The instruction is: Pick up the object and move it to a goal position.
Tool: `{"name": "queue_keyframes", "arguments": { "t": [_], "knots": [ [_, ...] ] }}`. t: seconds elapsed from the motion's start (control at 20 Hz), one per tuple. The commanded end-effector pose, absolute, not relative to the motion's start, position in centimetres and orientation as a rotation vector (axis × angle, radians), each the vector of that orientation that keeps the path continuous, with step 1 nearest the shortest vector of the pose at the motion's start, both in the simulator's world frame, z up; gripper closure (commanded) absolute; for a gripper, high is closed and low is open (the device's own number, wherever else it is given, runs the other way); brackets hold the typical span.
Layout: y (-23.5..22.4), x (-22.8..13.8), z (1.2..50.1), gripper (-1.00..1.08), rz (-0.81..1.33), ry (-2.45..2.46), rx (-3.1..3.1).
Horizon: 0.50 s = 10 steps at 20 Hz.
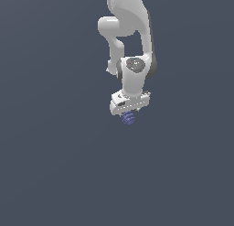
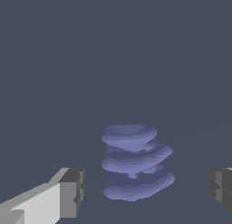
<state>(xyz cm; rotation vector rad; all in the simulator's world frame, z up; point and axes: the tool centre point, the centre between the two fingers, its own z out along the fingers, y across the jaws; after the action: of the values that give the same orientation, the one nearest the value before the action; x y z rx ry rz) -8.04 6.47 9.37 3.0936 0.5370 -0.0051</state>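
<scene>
- Near the middle of the exterior view, the white arm comes down from the upper edge, bends through a rounded elbow and drops to a wrist that points straight downward.
- At its lower end sits the gripper — a broad white block, slightly tilted, with the object showing just under it.
- That object is small, blue-purple and ribbed, narrower than the gripper's body; from this view its upper part is tucked up against the underside of the gripper.
- From the wrist view, the object looks like a short stack of uneven, wavy discs, standing roughly upright.
- It stands between the two grey fingertips, and there is clear space on each side of it.
- So the jaws are spread wide and grasp nothing; neither pad touches the object.
- The gripper is centred close to the object's lower part, which sits a little nearer one finger than the other.
- Everything else is a flat, even slate-grey surface — no edge, wall or horizon can be made out, so where floor ends and background begins cannot be told.
</scene>
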Motion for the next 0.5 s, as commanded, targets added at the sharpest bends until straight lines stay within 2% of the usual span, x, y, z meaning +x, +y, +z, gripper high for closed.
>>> {"name": "queue_keyframes", "arguments": {
  "t": [0.0,0.45],
  "knots": [
    [6.88,-8.53,9.11,-0.92,-0.001,0.567,3.089],
    [6.97,-8.66,8.22,-0.92,-0.001,0.573,3.089]
  ]
}}
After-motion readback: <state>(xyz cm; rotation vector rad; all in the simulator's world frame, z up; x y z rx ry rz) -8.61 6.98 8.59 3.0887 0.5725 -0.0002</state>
